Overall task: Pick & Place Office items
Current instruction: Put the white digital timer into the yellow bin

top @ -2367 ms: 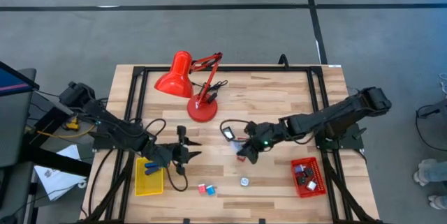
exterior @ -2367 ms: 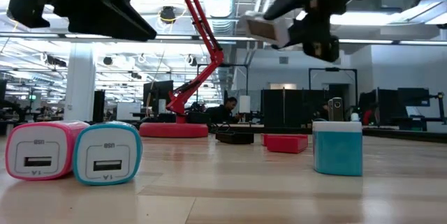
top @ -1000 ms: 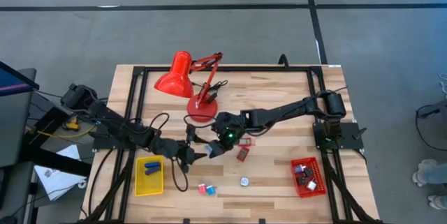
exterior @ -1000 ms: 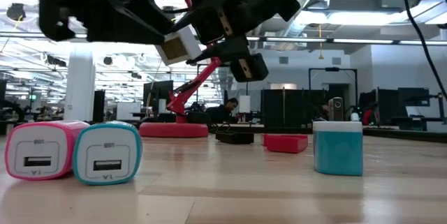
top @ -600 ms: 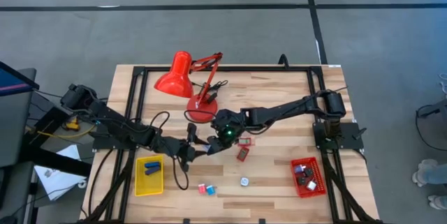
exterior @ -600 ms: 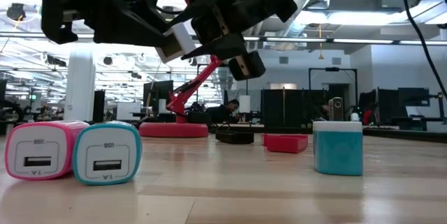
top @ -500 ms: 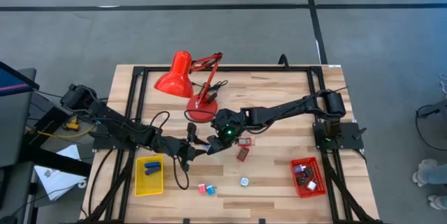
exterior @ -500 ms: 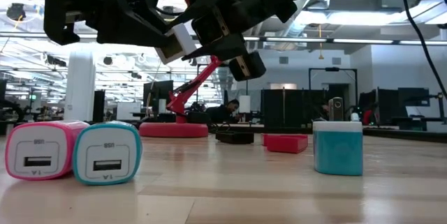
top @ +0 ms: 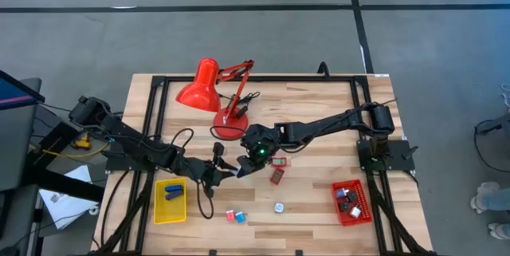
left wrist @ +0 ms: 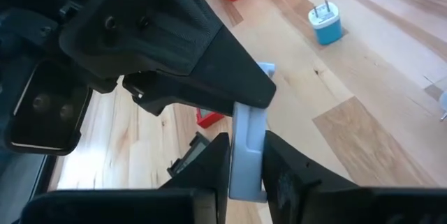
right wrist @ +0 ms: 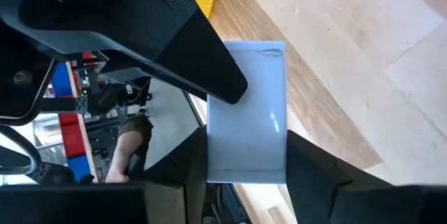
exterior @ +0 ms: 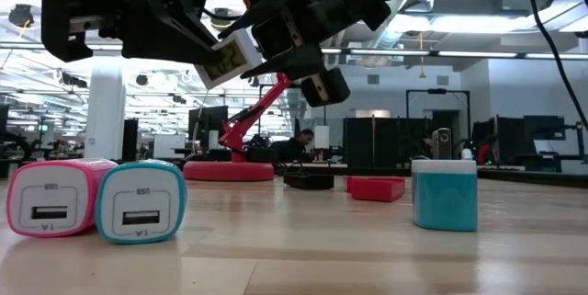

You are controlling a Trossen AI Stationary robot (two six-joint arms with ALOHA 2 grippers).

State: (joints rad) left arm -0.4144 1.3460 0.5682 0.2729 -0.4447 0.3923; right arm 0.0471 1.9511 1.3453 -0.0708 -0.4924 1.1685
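Observation:
A small white block (exterior: 227, 59) hangs in the air above the table's middle, between both grippers. My left gripper (top: 229, 169) reaches in from the left and my right gripper (top: 242, 167) from the right. They meet tip to tip, each shut on the block (left wrist: 248, 137) (right wrist: 246, 105). A pink and a teal charger cube (top: 235, 217) lie side by side near the table's front edge, and a white-and-teal plug (top: 279, 206) stands to their right. Two small red items (top: 276, 175) lie under the right arm. My left gripper pinches the white block's near end (left wrist: 246, 175) between its two fingers (left wrist: 213, 165), coming level from the table's left. The block is lifted clear of the table. My right gripper pinches the block's opposite end (right wrist: 246, 161) between its two fingers (right wrist: 187, 165), coming from the table's right and slanting slightly down. The block sits tilted in the hold, well above the wood.
A red desk lamp (top: 211, 88) stands at the far centre, its base just behind the grippers. A yellow tray (top: 170, 200) holding blue pieces sits front left. A red tray (top: 351, 202) holding small items sits front right. The charger cubes and the plug lie on the wood between the trays.
My left gripper has edged toward the table's right, closing in on the block in my right gripper. The block has turned slightly, so a printed face shows in the low view. My right gripper has moved in toward the table's middle.

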